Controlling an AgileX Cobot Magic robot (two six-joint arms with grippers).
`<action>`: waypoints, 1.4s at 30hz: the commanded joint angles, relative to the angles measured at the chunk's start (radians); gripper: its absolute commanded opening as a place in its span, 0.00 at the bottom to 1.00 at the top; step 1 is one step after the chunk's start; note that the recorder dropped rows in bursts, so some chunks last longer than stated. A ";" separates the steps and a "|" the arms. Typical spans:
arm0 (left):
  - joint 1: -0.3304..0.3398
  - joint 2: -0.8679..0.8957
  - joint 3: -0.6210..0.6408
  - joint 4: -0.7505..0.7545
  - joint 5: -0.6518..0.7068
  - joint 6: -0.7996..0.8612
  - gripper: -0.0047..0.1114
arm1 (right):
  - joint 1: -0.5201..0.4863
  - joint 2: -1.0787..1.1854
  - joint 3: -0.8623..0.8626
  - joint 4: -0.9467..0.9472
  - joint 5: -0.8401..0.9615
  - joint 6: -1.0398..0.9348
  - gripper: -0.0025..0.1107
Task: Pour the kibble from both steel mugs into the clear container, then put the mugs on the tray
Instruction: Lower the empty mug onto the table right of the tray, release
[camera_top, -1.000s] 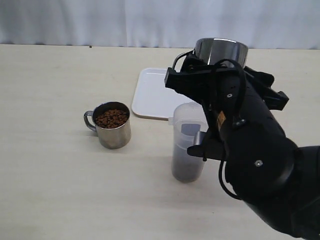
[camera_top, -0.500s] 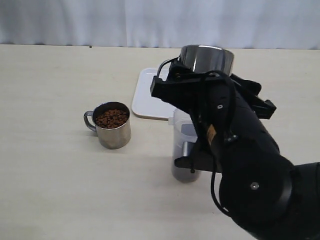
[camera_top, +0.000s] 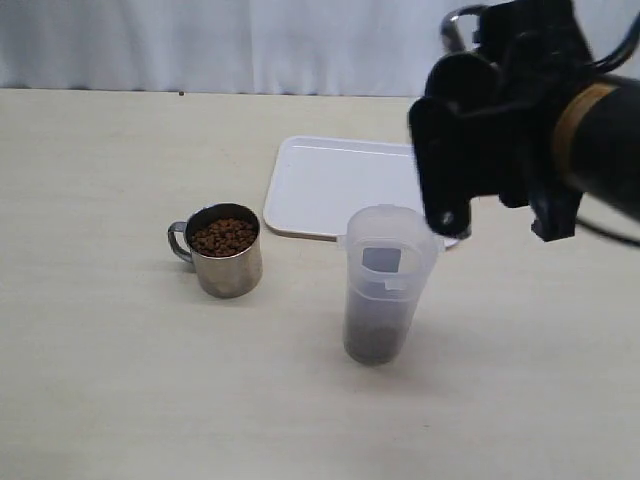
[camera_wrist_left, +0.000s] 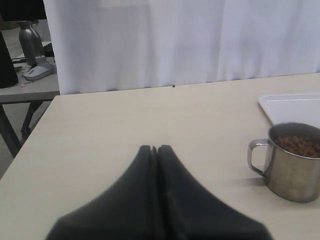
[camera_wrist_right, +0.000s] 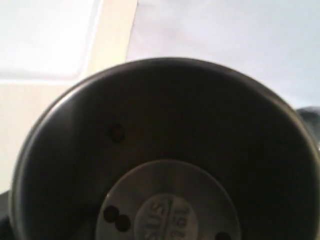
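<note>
— What are your fingers doing?
— My left fingers (camera_wrist_left: 153, 148) are pressing together on nothing. The full steel mug (camera_top: 225, 250) of kibble (camera_top: 223, 237) is standing ahead of them on the surface (camera_top: 100, 350). My right fingers (camera_top: 505, 30) are gripping the nearly empty steel mug (camera_wrist_right: 165, 165) up high.
— And the clear container?
— The clear container (camera_top: 385, 270) is standing below my right fingers, off to one side, near the tray (camera_top: 330, 180).

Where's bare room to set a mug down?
Tray: left and middle bare. Open table left of the full mug and in front of the container. Tightest: between mug and container; tray's right end is hidden behind the arm.
</note>
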 joint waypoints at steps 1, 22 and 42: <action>0.002 -0.003 0.002 0.002 -0.013 0.001 0.04 | -0.247 -0.135 0.017 0.315 -0.339 -0.150 0.06; 0.002 -0.003 0.002 0.002 -0.013 0.001 0.04 | -0.818 0.268 0.160 0.868 -1.225 0.185 0.06; 0.002 -0.003 0.002 0.002 -0.013 0.001 0.04 | -1.084 0.874 0.153 0.338 -1.744 0.446 0.06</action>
